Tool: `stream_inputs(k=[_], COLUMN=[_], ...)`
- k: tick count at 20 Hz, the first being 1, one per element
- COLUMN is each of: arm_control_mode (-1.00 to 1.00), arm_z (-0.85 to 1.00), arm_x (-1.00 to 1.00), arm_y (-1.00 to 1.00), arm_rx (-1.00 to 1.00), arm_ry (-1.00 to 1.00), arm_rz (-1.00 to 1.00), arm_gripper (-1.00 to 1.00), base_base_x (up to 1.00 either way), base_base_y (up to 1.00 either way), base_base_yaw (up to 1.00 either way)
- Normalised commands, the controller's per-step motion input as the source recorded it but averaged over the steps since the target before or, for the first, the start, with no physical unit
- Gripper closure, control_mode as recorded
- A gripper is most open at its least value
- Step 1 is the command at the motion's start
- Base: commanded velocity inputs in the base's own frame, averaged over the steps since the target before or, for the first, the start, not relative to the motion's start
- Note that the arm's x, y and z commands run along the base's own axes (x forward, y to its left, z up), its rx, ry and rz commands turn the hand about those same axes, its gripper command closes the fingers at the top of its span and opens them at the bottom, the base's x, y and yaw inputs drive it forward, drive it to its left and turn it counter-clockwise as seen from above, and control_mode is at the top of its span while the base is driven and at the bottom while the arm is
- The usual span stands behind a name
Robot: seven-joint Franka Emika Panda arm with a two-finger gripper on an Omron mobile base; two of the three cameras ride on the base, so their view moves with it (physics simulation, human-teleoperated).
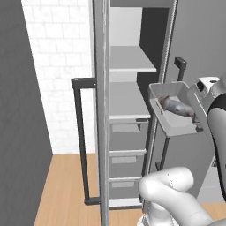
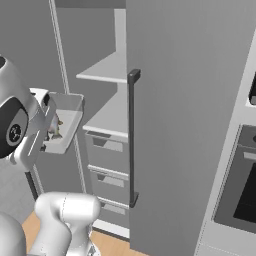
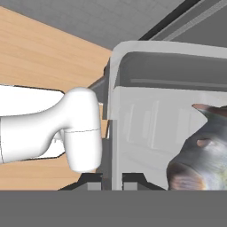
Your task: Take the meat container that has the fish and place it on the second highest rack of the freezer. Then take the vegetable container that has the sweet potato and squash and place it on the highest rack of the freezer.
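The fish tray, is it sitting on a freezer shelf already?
No, the meat container hangs in the air in the gripper, outside the freezer.

A: Both base views look forward from behind the arm, left and right, sharing the open freezer [image 1: 128,110] ahead of the hand.

B: The hand view sits close against the meat container [image 3: 146,115].

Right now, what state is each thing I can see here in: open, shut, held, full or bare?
freezer: door open.
meat container: held up in the air, tilted, outside the freezer.
fish: lying inside the container.
gripper: shut on the container's wall.
highest rack: bare.
second highest rack: bare.
grey drawers: shut.
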Motion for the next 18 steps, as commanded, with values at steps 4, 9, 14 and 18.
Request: stream_inputs(k=[4,9,14,18], arm_control_mode=[1.00,1.00,1.00,1.00], arm_z=[0.00,0.00,0.00,0.00], arm_x=[0.00,0.00,0.00,0.00], arm_y=[0.00,0.00,0.00,0.00], arm_rx=[0.00,0.00,0.00,0.00], arm_ry=[0.00,0.00,0.00,0.00], arm_rz=[0.00,0.00,0.00,0.00], arm_gripper=[1.00,1.00,1.00,1.00], base_base_x=[0.35,0.33,0.00,0.00], base_base_y=[0.12,0.09,0.00,0.00], base_base_yaw=[0.00,0.00,0.00,0.00])
